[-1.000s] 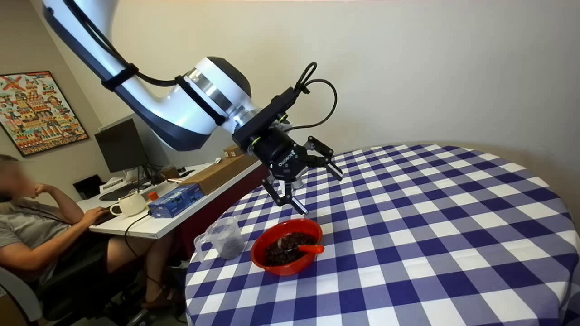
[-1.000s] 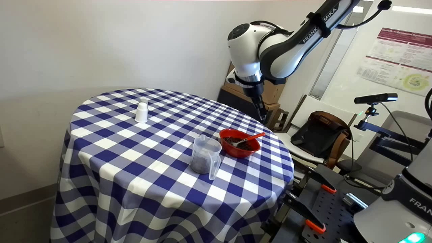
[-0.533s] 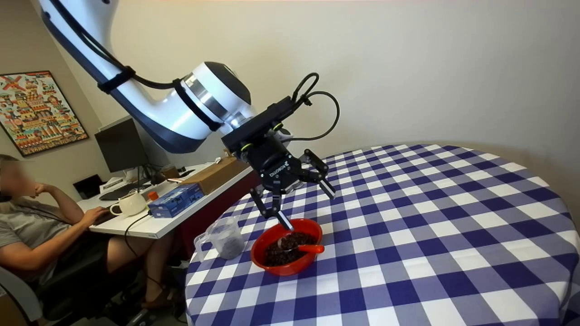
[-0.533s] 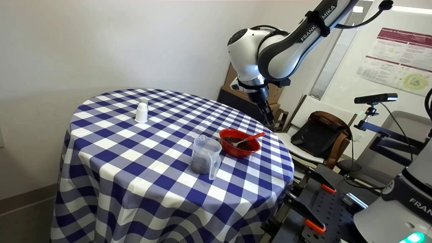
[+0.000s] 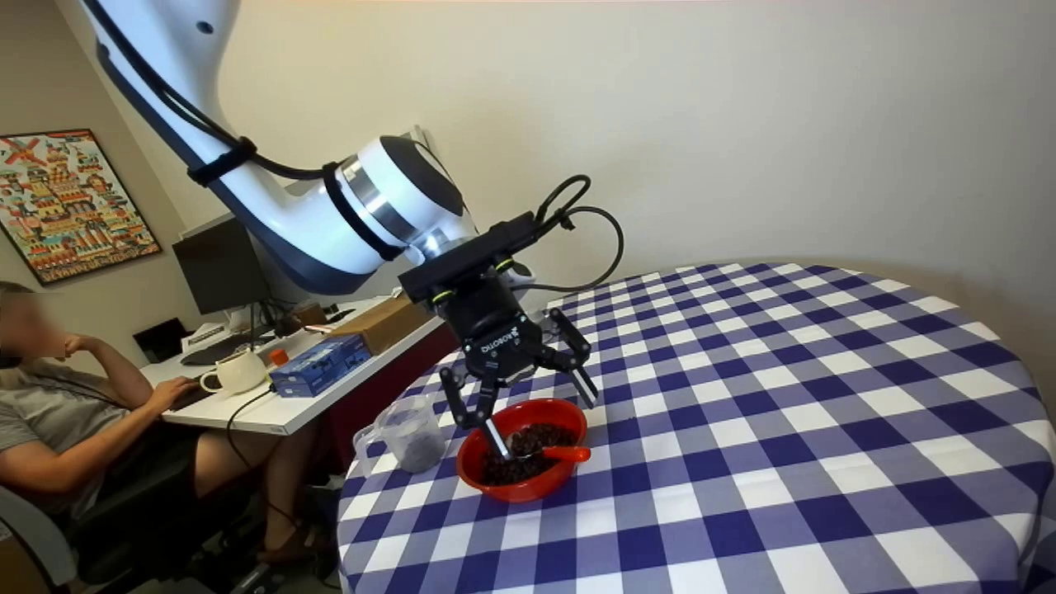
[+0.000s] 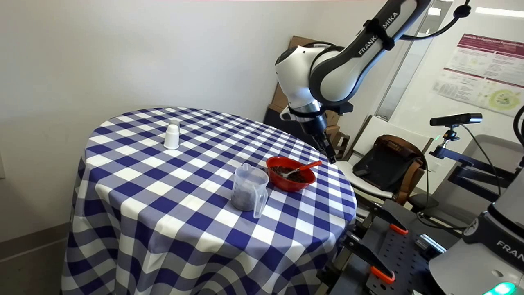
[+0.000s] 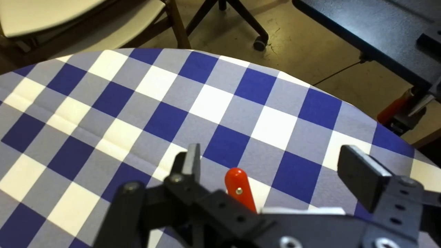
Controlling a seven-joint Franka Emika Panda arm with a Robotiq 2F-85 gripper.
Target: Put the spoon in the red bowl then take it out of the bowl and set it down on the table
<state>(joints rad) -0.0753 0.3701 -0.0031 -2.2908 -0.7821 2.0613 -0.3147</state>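
Observation:
The red bowl (image 5: 520, 493) (image 6: 290, 187) stands on the checkered table (image 5: 742, 495) (image 6: 184, 196) and holds dark bits. The spoon (image 5: 567, 454) (image 6: 310, 165) rests in the bowl, its head among the bits and its red-orange handle sticking out over the rim. My gripper (image 5: 547, 427) (image 6: 332, 159) is open and empty, beside and above the handle end. In the wrist view, the spoon's handle end (image 7: 238, 187) shows between the spread fingers (image 7: 275, 163), nearer the left one. The bowl and the spoon's head are hidden in the wrist view.
A clear measuring jug (image 5: 417, 437) (image 6: 247, 190) stands close beside the bowl. A white cup (image 6: 172, 137) stands farther off on the table. The table edge and a chair (image 6: 374, 159) lie near the gripper. A person (image 5: 74, 412) sits at the desk (image 5: 272, 421).
My gripper has moved down toward the bowl and the spoon's handle, with its fingers staying open. The spoon, bowl and jug have not moved.

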